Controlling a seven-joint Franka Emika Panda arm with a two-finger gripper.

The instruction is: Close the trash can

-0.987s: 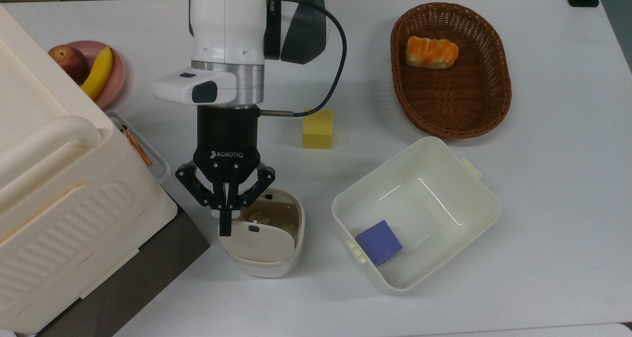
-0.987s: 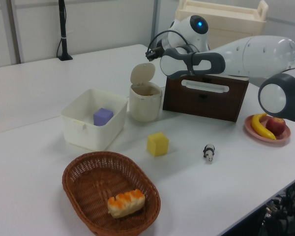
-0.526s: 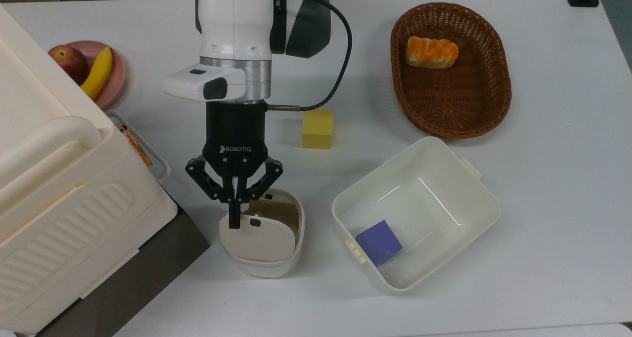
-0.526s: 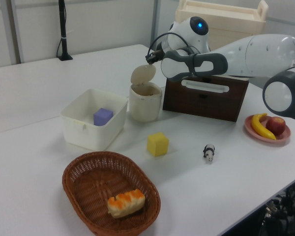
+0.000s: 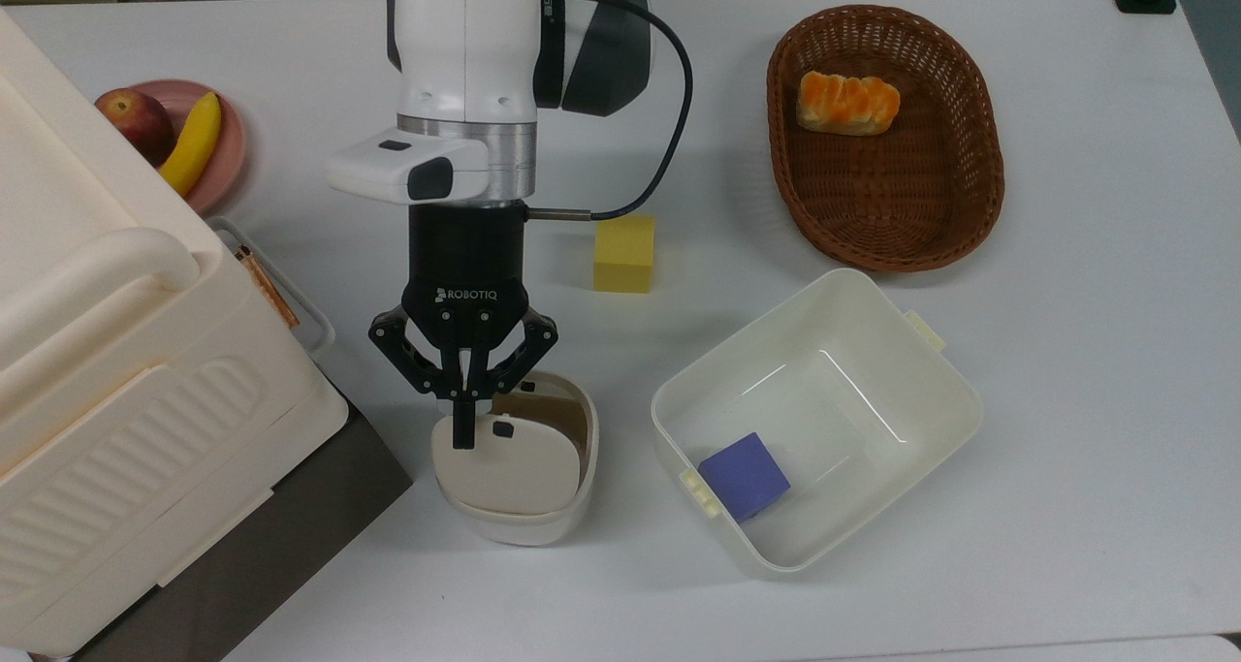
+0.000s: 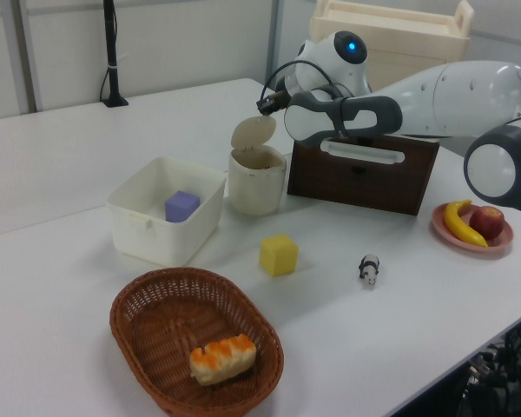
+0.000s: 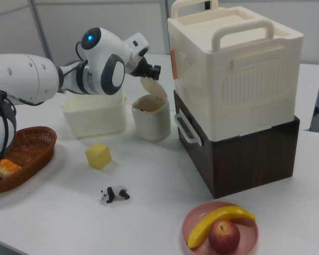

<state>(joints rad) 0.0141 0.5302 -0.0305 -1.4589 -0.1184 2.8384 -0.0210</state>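
Since a second ago the gripper (image 5: 464, 420) has slid toward the top view's right and the lid (image 5: 505, 466) of the trash can (image 5: 543, 521) has tipped further over the opening, so less of the brown interior shows than before. The lid is partly raised on its hinge, not shut. The gripper's fingers are drawn together into one narrow black tip that rests against the lid's upper edge, beside the small black button (image 5: 502, 429); nothing is held between them.

Taking the trash can as the landmark: it stands on the white table (image 5: 1066, 400), just beside the dark brown wooden box (image 7: 255, 159) that carries the big cream ribbed box (image 5: 107, 352). In the top view, the cream tub (image 5: 931, 381) sits near the can on its right, with one purple cube (image 5: 745, 475) inside. One yellow cube (image 5: 624, 253) lies a little above the can. One wicker basket (image 5: 970, 206) (it holds a single orange-topped bread roll (image 5: 847, 102)) is well apart, up and to the right. One pink plate (image 5: 225, 153), up and to the left, bears one apple (image 5: 136, 122) and one banana (image 5: 192, 142). One small panda figure (image 7: 115, 194) lies on the table in the right view.
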